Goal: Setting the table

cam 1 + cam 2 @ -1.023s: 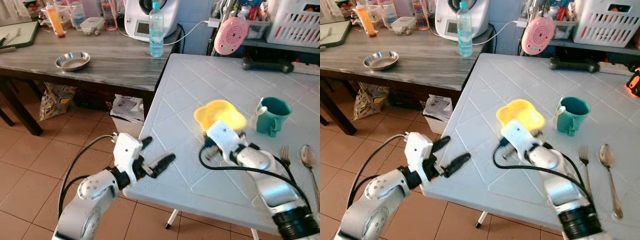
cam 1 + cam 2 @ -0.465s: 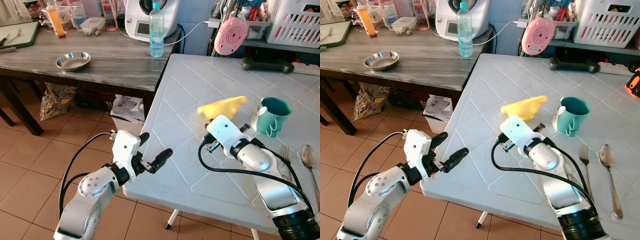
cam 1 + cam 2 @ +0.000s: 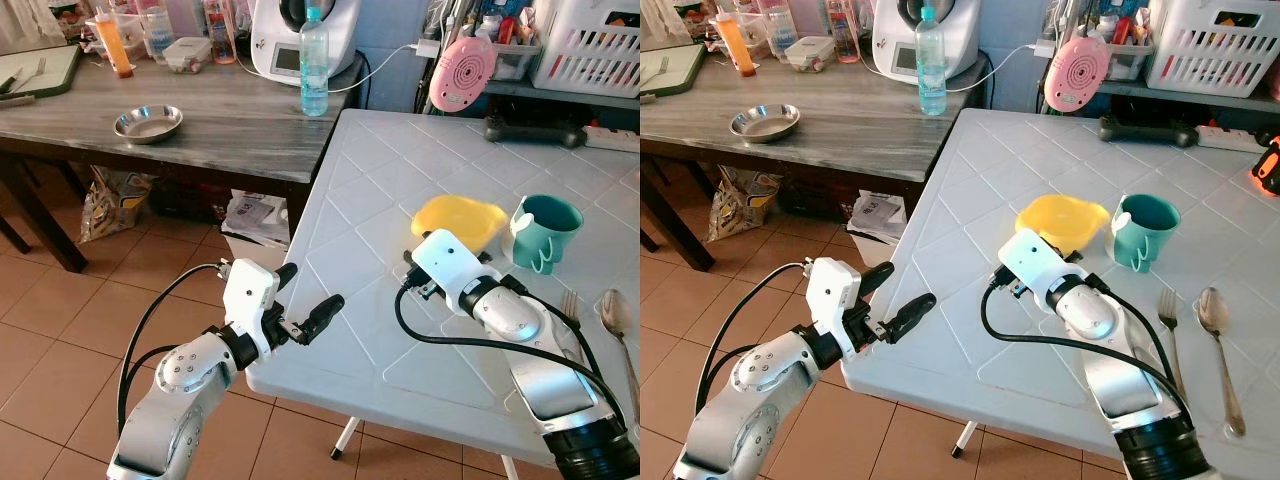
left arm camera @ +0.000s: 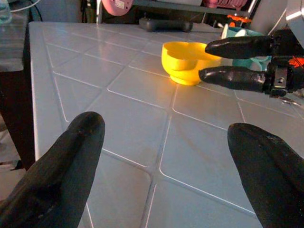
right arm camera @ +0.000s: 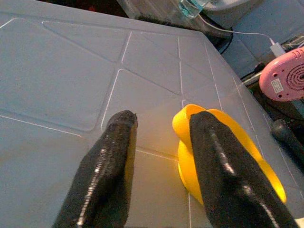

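Observation:
A yellow bowl stands on the white table, close beside a teal mug. My right gripper is open right in front of the bowl. One finger lies over the bowl's near rim and the other hangs over the table beside it; it grips nothing. A fork and a spoon lie to the right. My left gripper hovers open and empty at the table's front left edge, pointing across the tabletop toward the bowl.
A grey wooden table at the left carries a steel dish, a water bottle and a white appliance. A pink gadget, a black object and a white basket line the back. Tiled floor lies below left.
The yellow bowl tipped up in a blur and now sits a little farther back, nearer the mug. My right gripper followed it slightly; the left gripper stayed still.

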